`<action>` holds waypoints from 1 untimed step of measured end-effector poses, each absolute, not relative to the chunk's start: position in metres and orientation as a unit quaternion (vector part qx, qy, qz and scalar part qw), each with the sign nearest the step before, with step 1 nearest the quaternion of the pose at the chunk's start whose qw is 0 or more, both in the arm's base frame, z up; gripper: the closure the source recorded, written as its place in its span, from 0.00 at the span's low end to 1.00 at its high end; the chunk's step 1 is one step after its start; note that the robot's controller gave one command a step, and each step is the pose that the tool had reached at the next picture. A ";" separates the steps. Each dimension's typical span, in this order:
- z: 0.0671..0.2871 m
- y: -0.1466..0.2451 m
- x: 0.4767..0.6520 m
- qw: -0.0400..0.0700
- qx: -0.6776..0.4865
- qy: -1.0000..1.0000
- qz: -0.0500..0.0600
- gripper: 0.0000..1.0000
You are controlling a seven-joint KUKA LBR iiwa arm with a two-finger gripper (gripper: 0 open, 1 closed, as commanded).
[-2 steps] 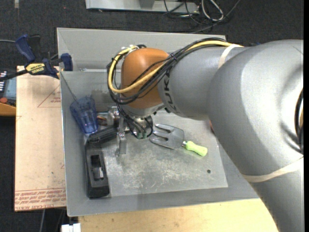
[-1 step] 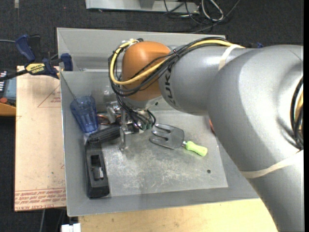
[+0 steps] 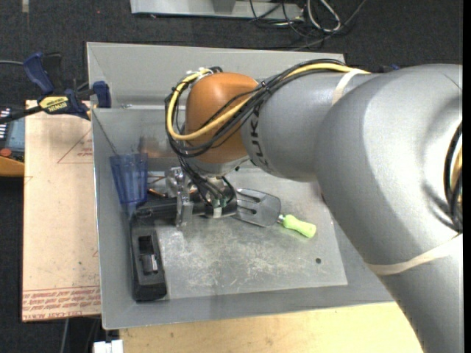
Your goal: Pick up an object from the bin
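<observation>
- Arm [image 3: 346, 138]: dark lettering, partly hidden by cables.
- Gripper [image 3: 184, 206]: near the bin's [image 3: 243, 282] left wall; grip state cannot be told.
- Adjacent: black case [image 3: 147, 259], green-handled utensil [image 3: 276, 215].

Black capital letters "UK", partly covered by cables, stood on the large grey rounded arm casing [image 3: 309, 134], beside its orange wrist cover [image 3: 217, 112], over the grey metal bin [image 3: 243, 267] towards its back edge. No other marking was legible.
</observation>
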State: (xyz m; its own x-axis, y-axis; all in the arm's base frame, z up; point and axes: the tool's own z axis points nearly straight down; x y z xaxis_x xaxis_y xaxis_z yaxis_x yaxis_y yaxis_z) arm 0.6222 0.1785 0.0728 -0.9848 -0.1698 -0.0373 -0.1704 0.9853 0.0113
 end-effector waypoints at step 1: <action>0.073 0.178 0.622 0.018 -0.085 0.996 0.007 1.00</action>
State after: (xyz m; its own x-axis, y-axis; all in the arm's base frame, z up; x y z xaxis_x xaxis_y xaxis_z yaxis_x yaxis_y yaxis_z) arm 0.6222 0.1784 0.0728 -0.9849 -0.1692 -0.0370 -0.1697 0.9854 0.0115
